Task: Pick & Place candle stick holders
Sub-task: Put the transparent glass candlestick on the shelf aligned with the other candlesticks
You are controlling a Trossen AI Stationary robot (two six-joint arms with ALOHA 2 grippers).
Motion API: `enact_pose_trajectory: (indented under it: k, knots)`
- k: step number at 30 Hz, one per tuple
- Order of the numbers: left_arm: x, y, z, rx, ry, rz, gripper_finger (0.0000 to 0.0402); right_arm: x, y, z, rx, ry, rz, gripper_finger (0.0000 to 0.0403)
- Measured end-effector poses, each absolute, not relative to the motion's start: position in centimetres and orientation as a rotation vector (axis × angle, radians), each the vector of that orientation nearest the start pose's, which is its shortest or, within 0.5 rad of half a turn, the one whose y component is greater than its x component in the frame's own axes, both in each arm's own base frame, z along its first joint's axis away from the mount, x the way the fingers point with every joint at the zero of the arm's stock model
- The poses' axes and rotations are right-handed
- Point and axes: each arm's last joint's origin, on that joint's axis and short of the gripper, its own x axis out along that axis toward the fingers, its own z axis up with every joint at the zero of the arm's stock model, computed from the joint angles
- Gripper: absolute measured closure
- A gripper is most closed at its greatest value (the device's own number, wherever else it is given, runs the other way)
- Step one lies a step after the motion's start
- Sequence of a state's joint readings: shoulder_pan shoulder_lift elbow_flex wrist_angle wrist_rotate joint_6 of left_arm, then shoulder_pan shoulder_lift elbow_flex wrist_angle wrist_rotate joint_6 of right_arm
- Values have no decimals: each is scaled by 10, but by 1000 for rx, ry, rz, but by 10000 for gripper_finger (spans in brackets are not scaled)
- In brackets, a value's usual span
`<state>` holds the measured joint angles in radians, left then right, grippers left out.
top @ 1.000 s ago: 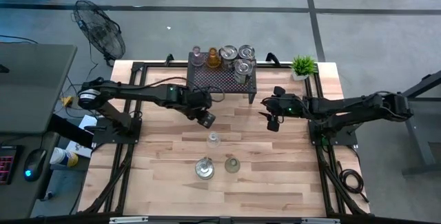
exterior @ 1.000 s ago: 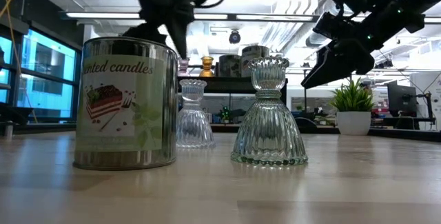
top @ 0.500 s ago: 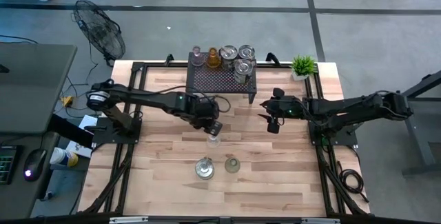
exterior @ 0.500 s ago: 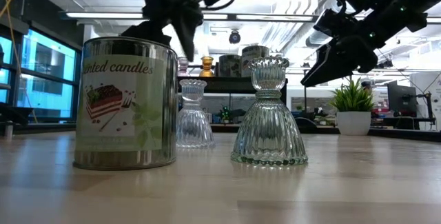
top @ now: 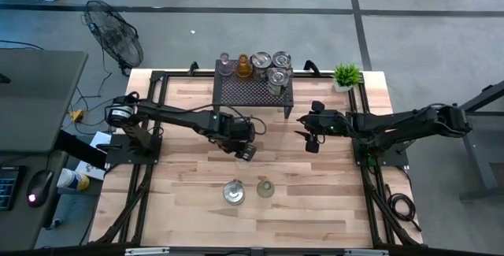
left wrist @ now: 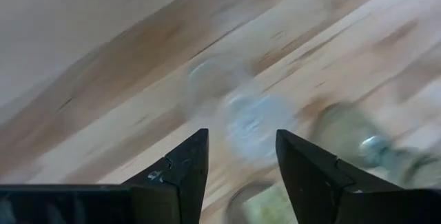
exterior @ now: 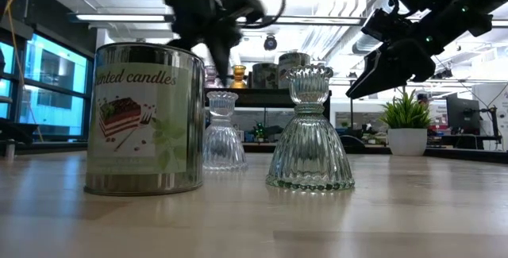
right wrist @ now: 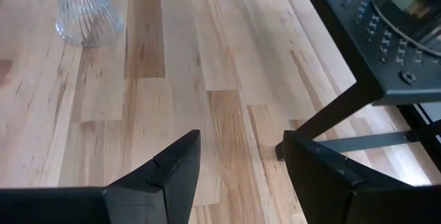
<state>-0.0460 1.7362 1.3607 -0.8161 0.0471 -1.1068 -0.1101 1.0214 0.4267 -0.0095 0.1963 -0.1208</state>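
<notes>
Three holders stand on their bases on the wooden table: a small clear glass holder point(exterior: 222, 131), a taller ribbed glass holder point(exterior: 309, 131) and a silvery candle tin point(exterior: 144, 119). My left gripper point(top: 246, 153) hangs open just above the small clear holder point(left wrist: 241, 114), pointing steeply down, with its fingers clear of the glass. My right gripper point(top: 309, 142) waits open above the table at the right, near the rack. Several more holders, one of them amber point(top: 243, 66), stand on the black rack point(top: 253, 90).
The black mesh rack stands at the table's far middle, with a leg point(right wrist: 324, 114) close to my right gripper. A small potted green plant point(top: 346, 75) sits at the far right corner. Bare wood lies along the near edge and at the left.
My left gripper has moved toward the table's near edge and a little right, and has come down, so it now hangs over the small clear holder. Its fingers stay open. The holders have not moved.
</notes>
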Motion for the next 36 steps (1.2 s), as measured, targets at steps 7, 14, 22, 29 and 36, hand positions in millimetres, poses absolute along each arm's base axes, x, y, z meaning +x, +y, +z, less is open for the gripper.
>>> enact_pose_trajectory:
  k: [7, 14, 22, 29, 36]
  knots:
    - [351, -18, 236, -964, 1116, 588, 236, 196, -27, 187, -139, 621, -255, 204]
    - [351, -17, 236, -960, 1110, 597, 236, 196, -27, 187, -138, 621, -253, 204]
    - [354, -17, 230, -957, 1121, 605, 236, 196, -27, 187, -138, 618, -253, 204]
    - [358, -19, 218, -974, 1186, 588, 236, 196, -27, 187, -138, 616, -253, 204]
    - [358, -19, 217, -969, 1183, 591, 236, 196, -27, 187, -140, 615, -253, 204]
